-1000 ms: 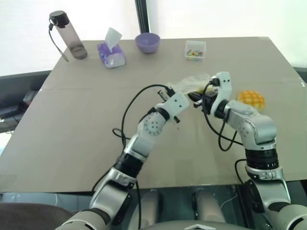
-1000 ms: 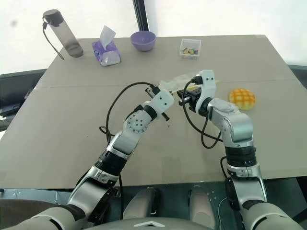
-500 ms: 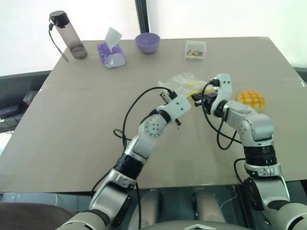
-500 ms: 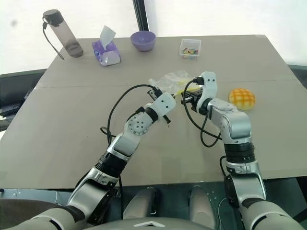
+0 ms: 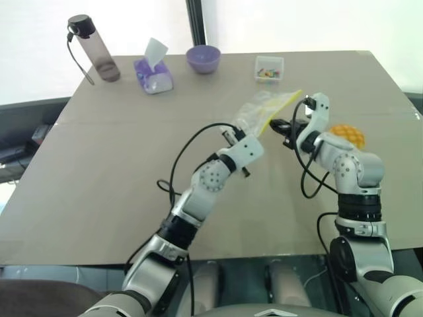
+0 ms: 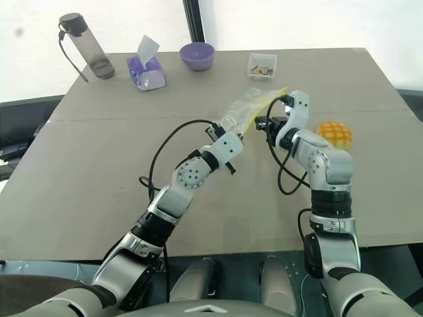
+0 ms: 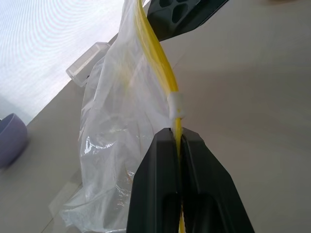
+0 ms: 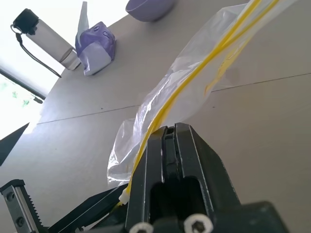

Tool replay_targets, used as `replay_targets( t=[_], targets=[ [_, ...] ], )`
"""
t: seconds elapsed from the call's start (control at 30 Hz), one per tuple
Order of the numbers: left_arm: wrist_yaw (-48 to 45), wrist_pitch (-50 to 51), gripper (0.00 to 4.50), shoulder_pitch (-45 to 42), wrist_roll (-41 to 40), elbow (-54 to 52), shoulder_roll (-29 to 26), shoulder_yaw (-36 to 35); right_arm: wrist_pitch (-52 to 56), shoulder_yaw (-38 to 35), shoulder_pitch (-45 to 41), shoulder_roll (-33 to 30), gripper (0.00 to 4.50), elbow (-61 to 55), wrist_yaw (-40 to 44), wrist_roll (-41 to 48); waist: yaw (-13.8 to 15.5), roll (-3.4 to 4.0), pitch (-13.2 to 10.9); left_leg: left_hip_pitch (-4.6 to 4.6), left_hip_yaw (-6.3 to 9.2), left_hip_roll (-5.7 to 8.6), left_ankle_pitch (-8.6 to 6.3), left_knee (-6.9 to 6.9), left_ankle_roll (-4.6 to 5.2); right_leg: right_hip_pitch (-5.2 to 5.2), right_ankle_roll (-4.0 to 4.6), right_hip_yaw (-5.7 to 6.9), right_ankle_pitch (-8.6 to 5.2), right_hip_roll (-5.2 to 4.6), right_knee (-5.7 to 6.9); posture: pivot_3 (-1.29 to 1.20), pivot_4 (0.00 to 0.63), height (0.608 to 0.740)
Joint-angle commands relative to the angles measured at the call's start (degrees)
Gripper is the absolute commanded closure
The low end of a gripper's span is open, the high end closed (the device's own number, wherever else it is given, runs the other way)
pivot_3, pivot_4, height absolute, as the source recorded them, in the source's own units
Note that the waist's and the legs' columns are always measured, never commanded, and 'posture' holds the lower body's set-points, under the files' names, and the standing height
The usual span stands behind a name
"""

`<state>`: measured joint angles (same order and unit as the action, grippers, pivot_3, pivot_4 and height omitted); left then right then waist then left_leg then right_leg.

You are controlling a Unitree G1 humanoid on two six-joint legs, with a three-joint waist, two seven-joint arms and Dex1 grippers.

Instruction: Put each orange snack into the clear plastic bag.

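My left gripper holds the clear plastic bag (image 5: 266, 107) above the middle of the table, its yellow strip stretched taut and slanting up to the right. My left gripper (image 7: 177, 134) is shut on the lower end of the yellow strip. My right gripper (image 8: 168, 129) is shut and empty next to the same strip a little further along, close beside the left one. The bag's crinkly body (image 7: 114, 121) hangs from the strip. The orange snack (image 5: 350, 134) lies on the table just right of my right wrist, partly hidden by it.
Along the far edge stand a grey bottle (image 5: 93, 50), a purple tissue pack (image 5: 153, 74), a purple bowl (image 5: 203, 58) and a small clear box (image 5: 269, 68). The table (image 5: 99, 172) is a plain tan surface.
The bag, crumpled low between the grippers before, now stands lifted and pulled out straight. My right gripper has shifted right and rolled; the left hand has stayed in place.
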<state>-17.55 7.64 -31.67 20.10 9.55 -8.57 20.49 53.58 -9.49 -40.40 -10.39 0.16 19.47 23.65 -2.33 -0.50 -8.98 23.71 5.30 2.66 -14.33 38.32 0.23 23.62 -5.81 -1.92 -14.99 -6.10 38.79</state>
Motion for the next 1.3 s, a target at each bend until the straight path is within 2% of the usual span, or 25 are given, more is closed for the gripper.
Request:
replay_targets(
  t=[0.03, 0.3, 0.47, 1.0, 1.3],
  targets=[
    [-0.3, -1.5, 4.5, -0.4, -0.2, -3.0, 0.2, 0.1, 0.5, -0.2, -1.1, -0.5, 4.47, -1.9, 0.4, 1.8, 0.0, 0.0, 0.0, 0.0, 0.0, 0.0, 0.0, 0.0, 0.0, 0.0, 0.0, 0.0, 0.0, 0.0, 0.0, 0.0, 0.15, 0.74],
    [1.1, 2.6, 4.5, -1.5, -5.6, -3.5, 3.8, -5.5, 2.7, 4.5, 3.6, -5.5, 4.47, -6.5, 6.6, 3.6, 0.0, 0.0, 0.0, 0.01, 0.01, 0.0, -0.01, 0.0, 0.01, -0.01, 0.0, 0.0, 0.0, 0.0, -0.03, 0.0, 0.15, 0.74],
    [0.8, 4.3, 4.5, -1.8, -7.3, -3.7, 4.5, -6.9, 2.2, 4.4, 4.7, -8.3, 4.47, -8.2, 9.2, 5.3, 0.0, -0.01, 0.0, 0.01, 0.0, 0.0, -0.01, 0.01, 0.02, -0.01, 0.0, 0.0, 0.0, 0.0, -0.02, 0.0, 0.15, 0.74],
    [-0.1, 5.2, 4.5, -0.8, -7.1, -4.8, 4.3, -5.4, 2.7, 0.0, 0.6, -4.0, 4.47, -6.0, 3.9, 10.0, 0.1, -0.01, 0.0, 0.01, 0.01, 0.0, 0.0, 0.0, 0.01, -0.01, 0.0, 0.0, 0.0, 0.0, -0.03, 0.0, 0.15, 0.74],
    [0.1, 5.1, 4.5, -0.6, -7.0, -5.1, 4.2, -5.1, 2.5, 0.9, 0.1, -4.0, 4.47, -4.5, 3.2, 9.8, 0.1, -0.01, 0.0, 0.01, 0.0, 0.0, 0.0, 0.0, 0.01, -0.01, 0.0, 0.0, 0.0, 0.0, -0.02, 0.0, 0.15, 0.74]
  ],
)
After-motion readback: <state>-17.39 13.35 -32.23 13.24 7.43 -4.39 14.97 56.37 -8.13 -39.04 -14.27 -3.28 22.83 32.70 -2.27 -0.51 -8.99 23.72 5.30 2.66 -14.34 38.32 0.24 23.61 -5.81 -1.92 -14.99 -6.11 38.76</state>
